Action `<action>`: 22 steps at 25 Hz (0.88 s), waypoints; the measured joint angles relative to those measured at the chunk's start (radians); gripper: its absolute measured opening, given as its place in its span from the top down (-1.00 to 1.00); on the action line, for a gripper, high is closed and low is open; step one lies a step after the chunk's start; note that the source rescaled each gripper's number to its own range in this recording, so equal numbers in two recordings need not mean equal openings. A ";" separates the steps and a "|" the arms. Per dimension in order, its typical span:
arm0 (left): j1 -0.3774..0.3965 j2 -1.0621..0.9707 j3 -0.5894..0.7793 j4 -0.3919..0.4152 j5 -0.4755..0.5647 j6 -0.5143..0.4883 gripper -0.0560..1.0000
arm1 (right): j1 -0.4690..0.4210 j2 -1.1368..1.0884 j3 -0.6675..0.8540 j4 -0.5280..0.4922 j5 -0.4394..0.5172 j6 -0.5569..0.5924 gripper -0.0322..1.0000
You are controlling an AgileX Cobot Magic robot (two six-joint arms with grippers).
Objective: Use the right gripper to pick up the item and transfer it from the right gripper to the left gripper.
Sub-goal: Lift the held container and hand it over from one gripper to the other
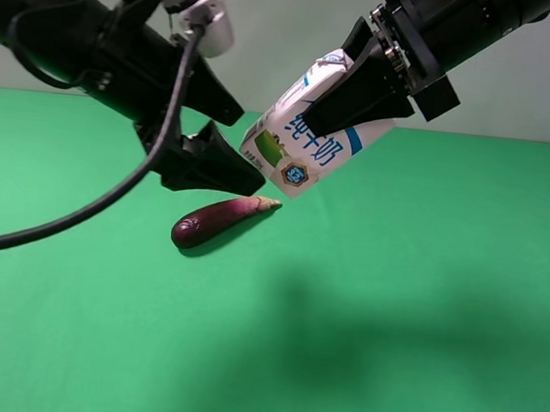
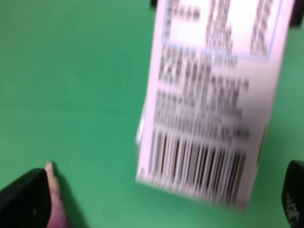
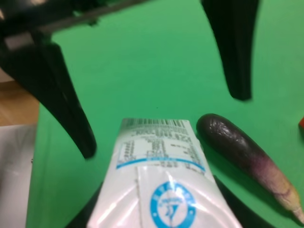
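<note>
The item, a white drink carton with blue markings, hangs tilted in the air above the green table. My right gripper, all black, is shut on its upper part. My left gripper, with a white-grey wrist box, is open, and its fingertips flank the carton's lower end without touching it. In the left wrist view the barcode side of the carton lies between my two fingers. In the right wrist view the carton points toward the left gripper's spread fingers.
A dark purple eggplant lies on the table just below the left gripper, and also shows in the right wrist view and the left wrist view. A red edge shows at the border of the right wrist view.
</note>
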 joint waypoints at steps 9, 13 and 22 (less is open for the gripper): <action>-0.105 0.058 -0.077 -0.006 -0.015 0.011 -0.88 | 0.000 0.000 0.000 0.010 0.000 -0.001 0.94; -0.107 0.059 -0.080 -0.006 -0.019 0.013 -0.82 | 0.000 0.000 0.000 0.011 0.000 -0.001 0.94; -0.107 0.060 -0.080 -0.006 -0.042 0.015 0.63 | 0.000 0.000 0.000 0.012 0.000 -0.008 0.94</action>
